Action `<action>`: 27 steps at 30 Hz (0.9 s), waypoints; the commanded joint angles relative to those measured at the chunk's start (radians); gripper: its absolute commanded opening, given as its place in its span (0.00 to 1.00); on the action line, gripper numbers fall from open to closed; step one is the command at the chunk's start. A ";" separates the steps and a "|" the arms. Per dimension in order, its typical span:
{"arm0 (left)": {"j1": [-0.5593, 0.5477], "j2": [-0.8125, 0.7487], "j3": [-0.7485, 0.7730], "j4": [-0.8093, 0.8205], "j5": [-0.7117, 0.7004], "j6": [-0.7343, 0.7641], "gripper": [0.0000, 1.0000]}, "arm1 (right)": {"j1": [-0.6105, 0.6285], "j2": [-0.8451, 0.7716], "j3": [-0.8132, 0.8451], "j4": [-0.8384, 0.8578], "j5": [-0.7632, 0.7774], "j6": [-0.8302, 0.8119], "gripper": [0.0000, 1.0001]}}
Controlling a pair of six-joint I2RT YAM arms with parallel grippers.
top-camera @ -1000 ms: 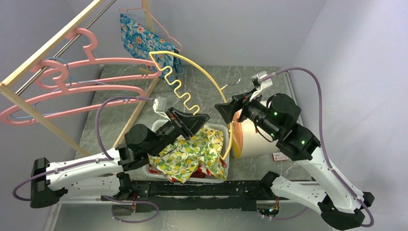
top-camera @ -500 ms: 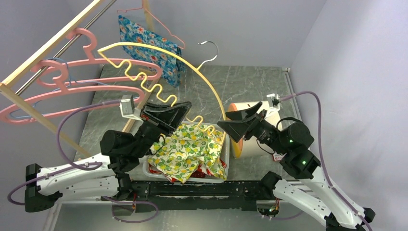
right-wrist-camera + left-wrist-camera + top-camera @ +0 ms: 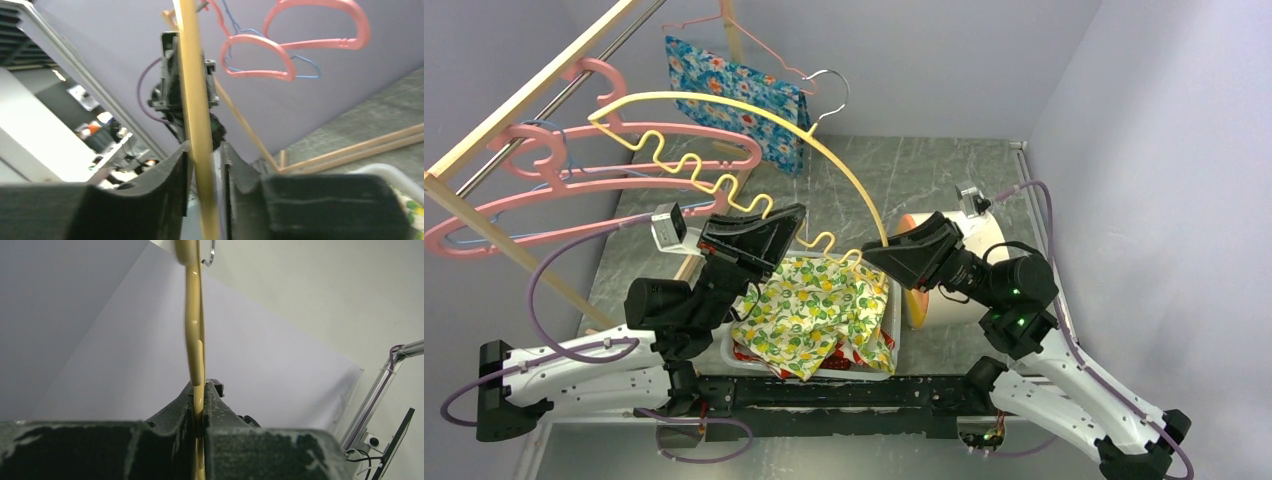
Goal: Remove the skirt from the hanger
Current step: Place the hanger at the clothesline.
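A bare yellow hanger (image 3: 724, 98) with a wavy lower bar is held up over the table, its metal hook (image 3: 829, 85) toward the back. My left gripper (image 3: 774, 222) is shut on the wavy bar; the left wrist view shows the hanger (image 3: 194, 330) pinched between the jaws of that gripper (image 3: 199, 412). My right gripper (image 3: 884, 252) has closed around the hanger's right end, and the right wrist view shows the rod (image 3: 192, 75) between the narrow jaws of that gripper (image 3: 204, 155). A lemon-print skirt (image 3: 819, 310) lies crumpled in the white bin (image 3: 894, 300) below.
A wooden rack (image 3: 524, 95) at the left carries several pink hangers (image 3: 574, 140). A blue floral garment (image 3: 734, 90) hangs on a thin pink hanger at the back. A white and orange roll (image 3: 954, 290) lies right of the bin.
The yellow hanger has swung up and to the left with my left gripper. My right gripper has moved sideways and a little up and closed from wide open onto the hanger's right end.
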 commanded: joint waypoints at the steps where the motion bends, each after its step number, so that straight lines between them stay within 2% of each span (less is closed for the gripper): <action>1: 0.005 -0.008 -0.024 0.099 0.004 -0.023 0.07 | 0.002 0.027 0.028 0.115 -0.020 0.026 0.11; 2: 0.005 -0.013 -0.031 0.100 0.001 -0.027 0.07 | 0.003 0.037 0.036 0.112 -0.016 0.025 0.00; 3: 0.005 -0.015 -0.035 0.092 0.000 -0.031 0.07 | 0.002 0.044 0.041 0.113 -0.016 0.024 0.00; 4: 0.005 -0.020 -0.035 0.074 -0.002 -0.034 0.13 | 0.002 0.049 0.044 0.110 -0.011 0.020 0.00; 9: 0.005 -0.048 -0.007 -0.173 -0.005 -0.080 0.88 | 0.002 0.026 0.087 -0.033 0.100 -0.057 0.00; 10: 0.005 -0.052 0.000 -0.218 -0.005 -0.086 0.96 | 0.002 0.015 0.100 -0.072 0.129 -0.091 0.00; 11: 0.005 -0.054 0.012 -0.275 -0.004 -0.090 0.99 | 0.002 0.004 0.112 -0.105 0.156 -0.109 0.00; 16: 0.005 -0.069 0.098 -0.640 0.014 -0.144 1.00 | 0.004 -0.056 0.197 -0.337 0.362 -0.282 0.00; 19: 0.005 -0.102 0.090 -0.750 0.033 -0.179 1.00 | 0.002 -0.074 0.244 -0.465 0.488 -0.373 0.00; 23: 0.005 -0.151 0.066 -0.813 0.092 -0.178 1.00 | 0.003 -0.058 0.312 -0.597 0.621 -0.478 0.00; 27: 0.005 -0.152 0.106 -0.973 0.125 -0.168 1.00 | 0.002 0.010 0.360 -0.668 0.660 -0.571 0.00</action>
